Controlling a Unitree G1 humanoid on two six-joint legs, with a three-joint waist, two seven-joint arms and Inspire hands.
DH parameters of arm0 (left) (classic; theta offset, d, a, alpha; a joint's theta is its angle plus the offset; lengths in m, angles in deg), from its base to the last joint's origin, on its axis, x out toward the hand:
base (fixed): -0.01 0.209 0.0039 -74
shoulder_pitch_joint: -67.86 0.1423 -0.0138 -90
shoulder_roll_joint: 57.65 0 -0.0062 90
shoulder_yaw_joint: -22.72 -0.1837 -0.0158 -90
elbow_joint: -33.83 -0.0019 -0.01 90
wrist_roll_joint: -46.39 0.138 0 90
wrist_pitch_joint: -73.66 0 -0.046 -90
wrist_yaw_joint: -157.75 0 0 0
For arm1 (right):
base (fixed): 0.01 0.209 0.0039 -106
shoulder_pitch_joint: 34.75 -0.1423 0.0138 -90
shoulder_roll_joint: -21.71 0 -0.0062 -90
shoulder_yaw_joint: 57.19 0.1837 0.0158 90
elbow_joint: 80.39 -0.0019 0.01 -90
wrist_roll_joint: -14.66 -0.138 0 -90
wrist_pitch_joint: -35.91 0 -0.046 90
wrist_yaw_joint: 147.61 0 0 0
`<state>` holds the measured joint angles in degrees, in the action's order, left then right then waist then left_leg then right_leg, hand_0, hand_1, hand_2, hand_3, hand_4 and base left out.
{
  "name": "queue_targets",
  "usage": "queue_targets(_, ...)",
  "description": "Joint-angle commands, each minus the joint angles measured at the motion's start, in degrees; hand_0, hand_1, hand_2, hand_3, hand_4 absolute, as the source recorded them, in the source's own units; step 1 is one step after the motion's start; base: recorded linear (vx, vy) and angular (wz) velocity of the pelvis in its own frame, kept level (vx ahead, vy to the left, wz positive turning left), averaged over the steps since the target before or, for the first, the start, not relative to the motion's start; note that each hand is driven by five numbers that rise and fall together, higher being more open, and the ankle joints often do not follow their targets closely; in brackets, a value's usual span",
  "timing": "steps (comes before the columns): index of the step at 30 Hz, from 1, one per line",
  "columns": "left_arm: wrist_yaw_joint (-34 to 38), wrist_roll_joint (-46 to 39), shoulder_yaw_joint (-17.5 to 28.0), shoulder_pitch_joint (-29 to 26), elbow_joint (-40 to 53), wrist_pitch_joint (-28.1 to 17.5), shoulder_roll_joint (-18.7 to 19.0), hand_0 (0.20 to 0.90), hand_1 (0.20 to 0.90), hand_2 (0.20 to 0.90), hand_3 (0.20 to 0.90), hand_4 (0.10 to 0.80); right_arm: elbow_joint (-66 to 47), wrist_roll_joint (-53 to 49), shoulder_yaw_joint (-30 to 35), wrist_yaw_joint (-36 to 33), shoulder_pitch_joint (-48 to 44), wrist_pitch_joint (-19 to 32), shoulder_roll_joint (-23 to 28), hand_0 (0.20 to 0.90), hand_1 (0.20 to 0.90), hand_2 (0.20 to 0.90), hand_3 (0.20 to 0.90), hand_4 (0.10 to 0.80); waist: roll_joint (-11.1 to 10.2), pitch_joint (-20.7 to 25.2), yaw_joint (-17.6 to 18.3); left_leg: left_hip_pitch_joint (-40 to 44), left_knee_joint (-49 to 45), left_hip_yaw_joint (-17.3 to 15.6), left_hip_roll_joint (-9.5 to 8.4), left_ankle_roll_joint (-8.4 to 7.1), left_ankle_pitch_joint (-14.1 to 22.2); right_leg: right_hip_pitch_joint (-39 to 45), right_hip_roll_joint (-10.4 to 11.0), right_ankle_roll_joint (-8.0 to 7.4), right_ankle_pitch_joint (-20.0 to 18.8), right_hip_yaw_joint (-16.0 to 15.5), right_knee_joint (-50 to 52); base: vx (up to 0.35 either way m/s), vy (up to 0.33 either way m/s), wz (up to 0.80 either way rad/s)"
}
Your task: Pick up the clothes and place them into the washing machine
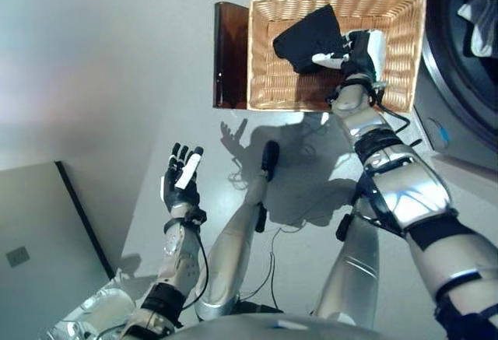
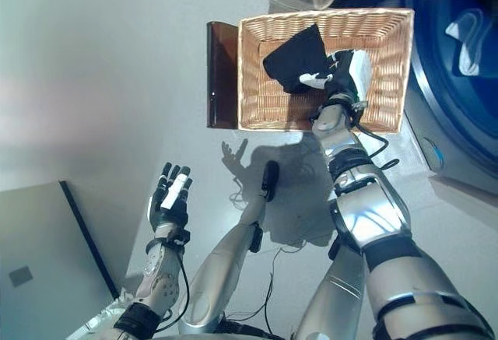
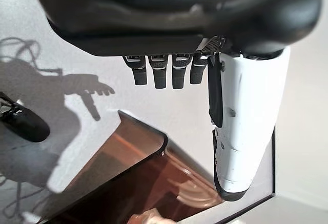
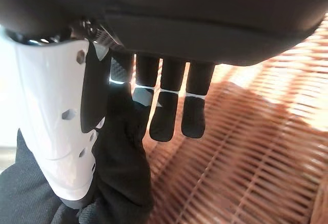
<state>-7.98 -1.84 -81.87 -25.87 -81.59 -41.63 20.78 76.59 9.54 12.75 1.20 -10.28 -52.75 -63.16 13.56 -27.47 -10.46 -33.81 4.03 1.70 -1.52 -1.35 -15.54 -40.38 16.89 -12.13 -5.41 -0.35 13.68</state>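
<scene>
- Right hand [image 1: 356, 54], upper right of the frame, pinches the black crumpled cloth [image 1: 307, 36] inside the rectangular woven wicker basket [image 1: 264, 75].
- Judgement: firm the pinch before lifting towards the dark round washing-machine drum [image 1: 467, 44].
- Left hand [image 1: 180, 178], lower left, spread, idle.

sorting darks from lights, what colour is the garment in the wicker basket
Black, a plain black cloth garment in the woven wicker basket; the left eye view shows it best.

Crumpled black garment [image 1: 307, 38] in wicker basket [image 1: 264, 83]
</scene>
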Motion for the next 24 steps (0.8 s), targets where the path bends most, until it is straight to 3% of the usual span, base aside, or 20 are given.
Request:
queue_targets(1, 0.0, -0.4, 0.5, -0.4, 2.0, -3.2, 3.0, 0.900, 0.900, 0.900, 0.900, 0.800, -7.7, 1.6, -1.2, -2.6, -5.8, 6.1, 1.2, 0.200, 0.200, 0.200, 0.200, 0.300, 3.4, -2.3, 0.8, 3.4, -0.6, -4.3, -1.66, -3.62, 4.8, 6.9, -1.2, 2.21, 3.2, 1.0, -4.3, 0.021, -0.027, -0.33)
queue_targets(16, -1.3, -0.7, 0.7, 1.6, -1.3, -2.1, 1.6, 0.900, 0.900, 0.900, 0.900, 0.800, -17.3, 3.0, 3.0, -4.2, 1.1, 7.5, 0.9, 0.200, 0.200, 0.200, 0.200, 0.300, 3.9, 0.4, 4.6, 8.6, -0.2, -7.1, -0.97, -3.34, 6.5, 9.4, -2.5, 2.67, 3.3, 3.0, -4.6, 0.038, -0.036, -0.17)
queue_targets(24, -2.0, -1.5, -0.1, 2.1, -4.0, -1.5, 0.7, 0.900, 0.900, 0.900, 0.900, 0.800, -19.4, -2.5, 7.7, -5.6, 2.5, 9.9, 0.9, 0.200, 0.200, 0.200, 0.200, 0.300, 5.2, 2.0, 5.8, 10.4, 0.5, -7.9, -1.24, -3.12, 7.0, 10.0, -2.6, 2.73, 3.5, 4.0, -5.0, 0.031, -0.012, -0.09)
